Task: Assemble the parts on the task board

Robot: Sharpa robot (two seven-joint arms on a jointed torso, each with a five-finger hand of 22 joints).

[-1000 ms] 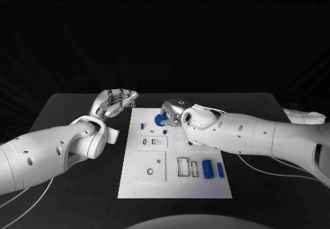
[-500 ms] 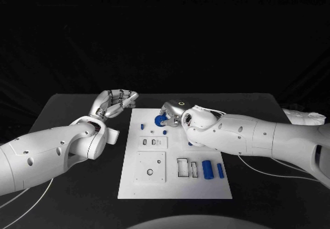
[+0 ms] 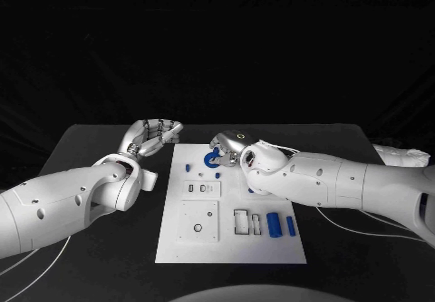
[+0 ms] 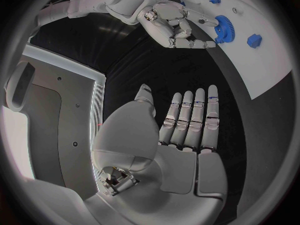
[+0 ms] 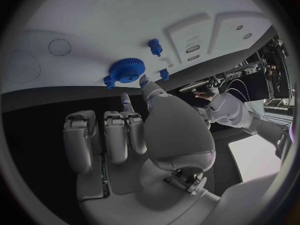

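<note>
Right hand [image 3: 229, 148] fingertips on blue gear [image 5: 128, 69] near task board [image 3: 272, 248] far edge; left hand [image 3: 154, 135] spread.

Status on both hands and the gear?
Left hand open, off the board's far left corner, holding nothing. Right hand at the blue gear on the board's far end; grip can't be told. Nothing in the way.
</note>
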